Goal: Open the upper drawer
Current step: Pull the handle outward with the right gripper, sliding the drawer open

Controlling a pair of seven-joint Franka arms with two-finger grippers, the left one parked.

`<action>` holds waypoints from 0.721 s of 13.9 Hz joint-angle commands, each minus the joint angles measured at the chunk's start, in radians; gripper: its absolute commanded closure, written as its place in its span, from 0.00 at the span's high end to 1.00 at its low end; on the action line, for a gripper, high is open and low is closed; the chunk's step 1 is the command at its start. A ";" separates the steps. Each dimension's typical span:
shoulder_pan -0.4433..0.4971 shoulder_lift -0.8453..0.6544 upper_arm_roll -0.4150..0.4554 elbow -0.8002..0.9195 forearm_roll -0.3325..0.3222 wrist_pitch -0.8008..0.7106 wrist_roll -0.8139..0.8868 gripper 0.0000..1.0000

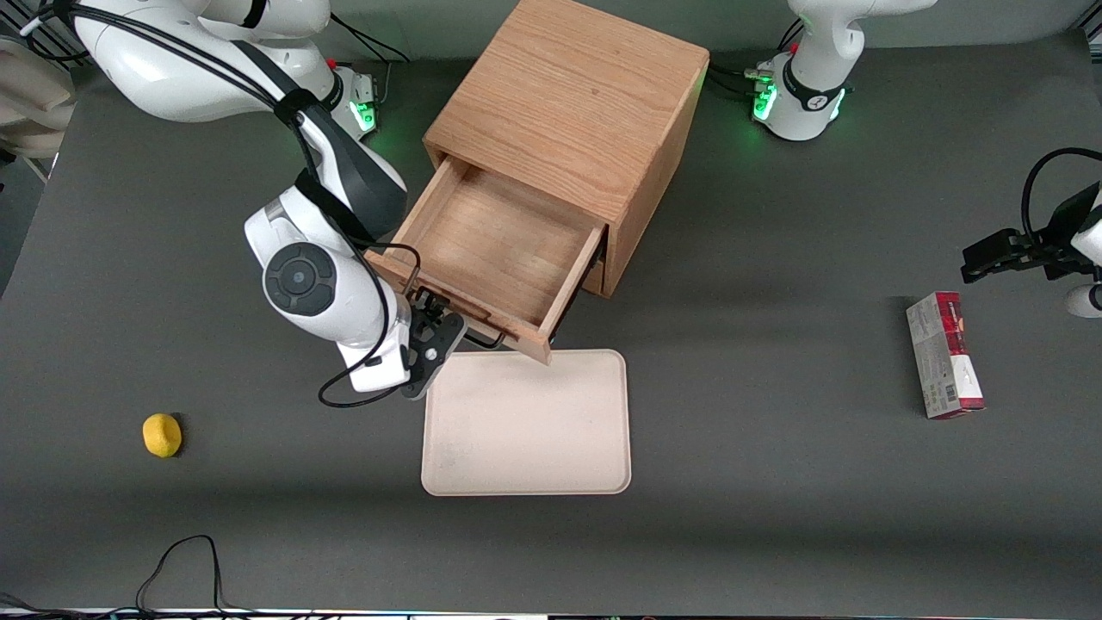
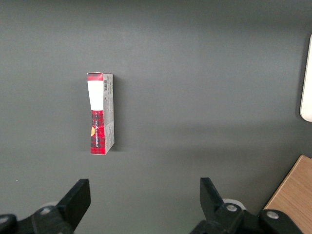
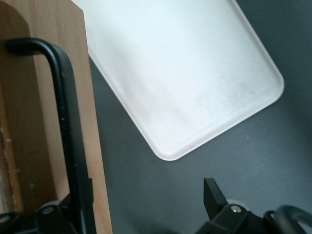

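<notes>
One wrist-only detail: open pincer [image 3: 146,204] astride upper drawer [image 1: 495,250] handle [image 3: 68,136].

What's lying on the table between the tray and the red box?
Nothing: in the front view, bare grey table separates the tray from the red box.

Robotics lab bench: dark grey matte tabletop [image 1: 775,517]; white robot arm bases with green status lights [image 1: 796,99] bolted at its edge; loose black cables [image 1: 185,560]; gripper [image 1: 430,344] at oak drawer cabinet [image 1: 568,112].

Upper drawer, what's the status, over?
Gripper at the drawer's handle, fingers open. Upper drawer pulled well out, empty. Tray lies just in front.
</notes>
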 commanded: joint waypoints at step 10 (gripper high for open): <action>-0.005 0.010 -0.074 0.155 0.195 -0.023 -0.013 1.00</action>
